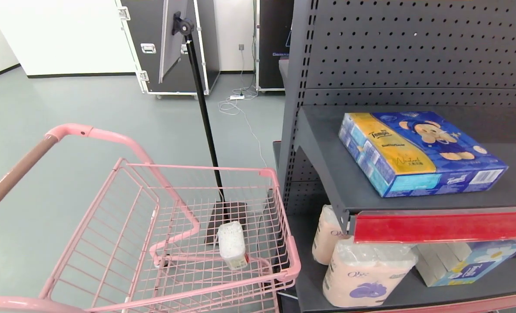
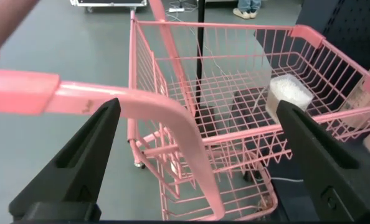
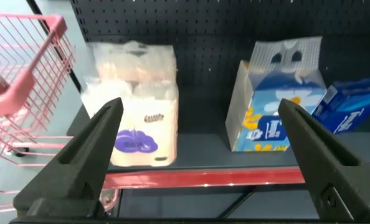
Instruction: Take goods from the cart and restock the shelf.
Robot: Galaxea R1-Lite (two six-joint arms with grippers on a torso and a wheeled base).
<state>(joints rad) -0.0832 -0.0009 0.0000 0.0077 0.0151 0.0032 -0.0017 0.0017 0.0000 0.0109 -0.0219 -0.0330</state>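
A pink wire cart (image 1: 177,204) stands left of the dark shelf unit (image 1: 340,182). One white pack (image 1: 232,244) lies in the cart's front corner nearest the shelf. My left gripper (image 2: 199,103) is open above the cart's pink handle (image 2: 141,102), pointing into the basket, with the white pack (image 2: 289,93) farther ahead. Low in front of the bottom shelf, my right gripper (image 3: 200,102) stands open, facing a roll pack (image 3: 138,121) and a blue and white tissue pack (image 3: 277,109). Nothing is between either gripper's fingers.
A large blue and yellow tissue box (image 1: 418,152) lies flat on the upper shelf board, behind a red price rail (image 1: 440,226). Roll packs (image 1: 362,274) and a blue pack (image 1: 468,263) fill the bottom shelf. A black stand pole (image 1: 203,117) rises behind the cart.
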